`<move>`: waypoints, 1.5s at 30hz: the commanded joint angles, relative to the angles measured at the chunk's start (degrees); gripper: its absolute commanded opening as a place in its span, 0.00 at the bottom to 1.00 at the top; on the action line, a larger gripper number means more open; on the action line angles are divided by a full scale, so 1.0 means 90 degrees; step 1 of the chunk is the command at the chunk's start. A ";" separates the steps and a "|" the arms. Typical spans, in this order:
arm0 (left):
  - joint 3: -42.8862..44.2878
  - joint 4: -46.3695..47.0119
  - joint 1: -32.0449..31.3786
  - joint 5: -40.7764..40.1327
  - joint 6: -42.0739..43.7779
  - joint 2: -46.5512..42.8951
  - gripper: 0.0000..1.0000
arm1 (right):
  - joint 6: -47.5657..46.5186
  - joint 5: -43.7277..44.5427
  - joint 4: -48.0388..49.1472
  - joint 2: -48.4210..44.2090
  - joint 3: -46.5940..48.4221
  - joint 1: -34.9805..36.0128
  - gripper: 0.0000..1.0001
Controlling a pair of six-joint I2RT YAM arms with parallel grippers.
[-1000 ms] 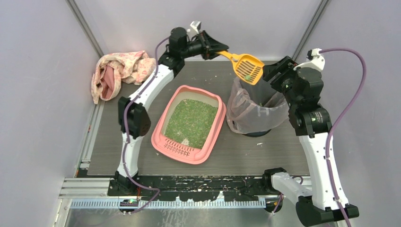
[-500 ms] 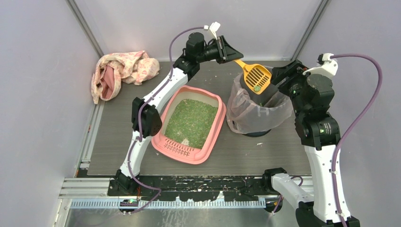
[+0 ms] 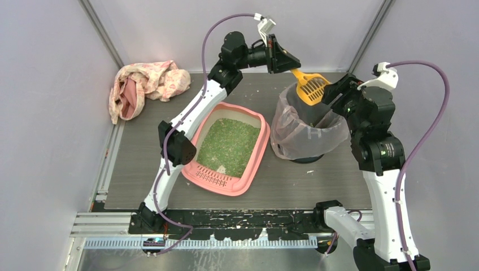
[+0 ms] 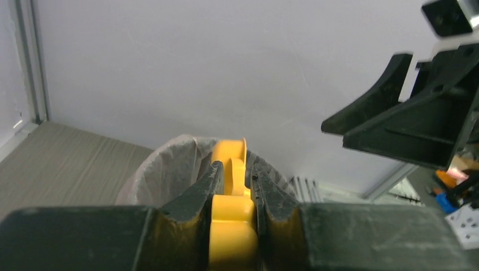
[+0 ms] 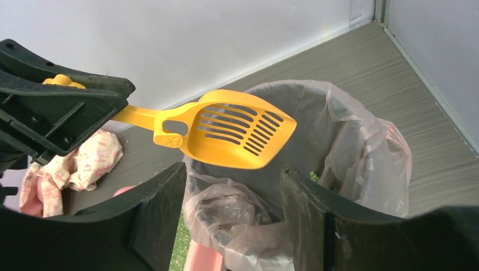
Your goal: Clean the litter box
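The pink litter box (image 3: 192, 164) with green granules lies on the mat, left of the bin. My left gripper (image 3: 292, 66) is shut on the handle of a yellow slotted scoop (image 3: 312, 87), held tilted above the bag-lined bin (image 3: 305, 138). In the left wrist view the fingers (image 4: 204, 189) clamp the yellow handle (image 4: 231, 226). The right wrist view shows the scoop (image 5: 226, 132) with nothing in it, over the bin's mouth (image 5: 316, 121). My right gripper (image 5: 233, 179) is open beside the bin's rim, its jaws apart over crumpled bag, gripping nothing.
A pink-and-white cloth (image 3: 144, 83) lies bunched at the back left corner. Grey walls close in the mat on three sides. A few green crumbs (image 3: 309, 171) lie on the mat in front of the bin. Green bits (image 5: 316, 178) show inside the bag.
The left arm has swung the scoop to the right and tipped it over the bin. The green clump it carried no longer shows. The right gripper has barely shifted.
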 commanded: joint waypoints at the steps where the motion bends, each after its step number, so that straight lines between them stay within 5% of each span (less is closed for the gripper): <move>1: -0.0392 -0.0516 -0.0060 0.0326 0.1554 -0.0680 0.00 | -0.0293 0.0106 -0.0166 0.0064 0.0345 0.0036 0.67; 8: -0.1248 0.1907 0.0363 0.0217 -0.0710 -0.1228 0.00 | -0.0265 -0.0603 -0.0169 0.0280 0.0703 0.0030 0.67; 15: -0.1918 0.3622 0.1628 -0.0361 -0.2644 -0.1986 0.00 | -0.0168 -0.1710 0.0027 0.0598 0.0759 0.0037 0.69; 19: -0.3476 0.2604 0.2257 -0.0153 -0.1985 -0.2969 0.00 | -0.0301 -0.2115 -0.0072 0.0943 0.0968 0.0158 0.71; 24: -0.4662 -0.1328 0.2479 -0.0206 0.0691 -0.4269 0.00 | -0.0475 -0.2045 -0.0205 0.1326 0.1242 0.0493 0.73; 28: -0.5785 -0.2539 0.2489 -0.0577 0.1447 -0.5054 0.00 | -0.0477 -0.1965 -0.0171 0.1668 0.1451 0.0547 0.73; 39: -0.8094 -0.2538 0.2489 -0.1379 0.0893 -0.6581 0.00 | 0.1621 -0.1624 0.0989 0.2866 0.1237 0.0289 0.73; 45: -0.9547 -0.1642 0.2489 -0.1969 0.0395 -0.7086 0.00 | 0.1792 -0.0864 0.1093 0.3500 0.1305 0.0163 0.70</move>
